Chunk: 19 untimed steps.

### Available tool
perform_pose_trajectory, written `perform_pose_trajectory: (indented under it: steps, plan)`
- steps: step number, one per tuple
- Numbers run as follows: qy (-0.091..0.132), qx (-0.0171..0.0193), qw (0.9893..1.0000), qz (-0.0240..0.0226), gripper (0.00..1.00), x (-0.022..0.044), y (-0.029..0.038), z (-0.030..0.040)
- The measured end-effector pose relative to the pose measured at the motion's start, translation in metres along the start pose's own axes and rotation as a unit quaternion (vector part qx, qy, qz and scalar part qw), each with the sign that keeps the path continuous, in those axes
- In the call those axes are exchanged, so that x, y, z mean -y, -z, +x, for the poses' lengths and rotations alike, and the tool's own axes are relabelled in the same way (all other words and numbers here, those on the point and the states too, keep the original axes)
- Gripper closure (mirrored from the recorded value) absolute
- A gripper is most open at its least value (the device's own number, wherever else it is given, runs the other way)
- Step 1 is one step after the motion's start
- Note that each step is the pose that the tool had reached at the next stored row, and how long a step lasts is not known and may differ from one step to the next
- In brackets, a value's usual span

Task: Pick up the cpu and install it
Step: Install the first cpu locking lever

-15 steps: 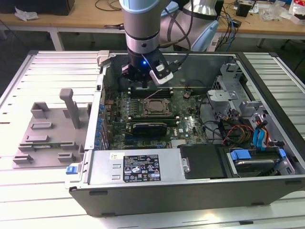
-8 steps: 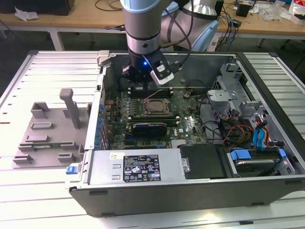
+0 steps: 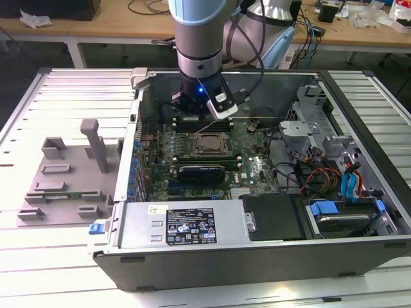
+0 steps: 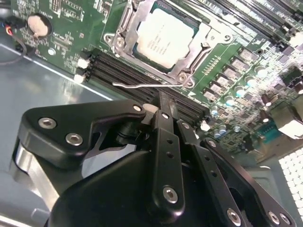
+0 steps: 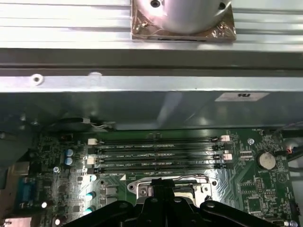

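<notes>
The tool, fingers pinched together and empty, hangs beside the socket frame where the cpu sits; seating should be flat and level.

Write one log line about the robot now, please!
gripper: shut, holding nothing | over: memory slots | cpu: sitting in socket

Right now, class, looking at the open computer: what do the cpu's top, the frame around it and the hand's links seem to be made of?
cpu: pale silvery metal, by its dull matte sheen. Frame: brighter bare metal, likely steel, with glinting stamped edges. Hand links: matt black, perhaps coated metal or plastic, fixed with shiny silver screws; the look leaves that open.
</notes>
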State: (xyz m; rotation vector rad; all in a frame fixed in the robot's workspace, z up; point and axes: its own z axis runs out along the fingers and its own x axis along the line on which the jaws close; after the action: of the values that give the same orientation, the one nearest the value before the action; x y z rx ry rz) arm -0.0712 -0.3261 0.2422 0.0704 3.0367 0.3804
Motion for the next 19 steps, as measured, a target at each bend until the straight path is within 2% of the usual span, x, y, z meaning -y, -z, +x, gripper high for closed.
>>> perform_pose_trajectory:
  steps: [2,4,8,11,15,19]
  plan:
    - [-0.006,0.0015,1.0,0.0005,0.89,0.0003,-0.0024,-0.0007]
    - [-0.007,0.0018,1.0,0.0005,0.89,-0.0022,-0.0073,-0.0012]
    - [-0.007,0.0017,1.0,0.0006,0.89,-0.006,-0.0116,-0.0032]
    - [-0.008,0.0015,1.0,0.0008,0.89,-0.0065,-0.0154,-0.0066]
    - [-0.009,0.0015,1.0,0.0008,0.89,-0.0073,-0.0184,-0.0077]
    - [-0.009,0.001,1.0,0.0008,0.89,-0.0104,-0.023,-0.0098]
